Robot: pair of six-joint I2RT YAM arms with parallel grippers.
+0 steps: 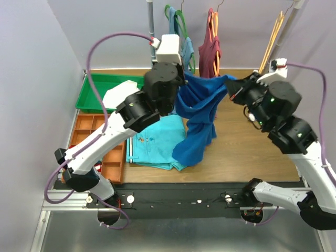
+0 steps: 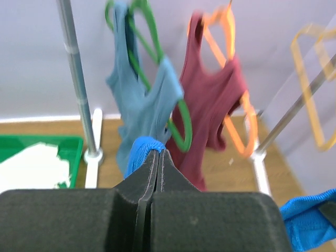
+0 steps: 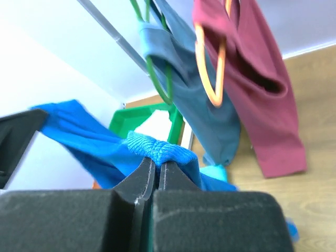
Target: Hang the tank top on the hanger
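Aloft; left end effector point(image 2: 159, 155), right end effector point(image 3: 157, 164) raised, each pinching tank top point(image 1: 195, 105).

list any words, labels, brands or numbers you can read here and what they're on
None can be read in any view.
No print shows on the tank top or the green tray.
Tiny dark marks on the folded turquoise garment are too small to tell.

The wooden worktop point(image 1: 252, 152) carries 1 green tray point(image 1: 105, 80) at its far left, 1 orange divided tray point(image 1: 86, 126) nearer, and 1 folded turquoise garment point(image 1: 157, 142) beside that.
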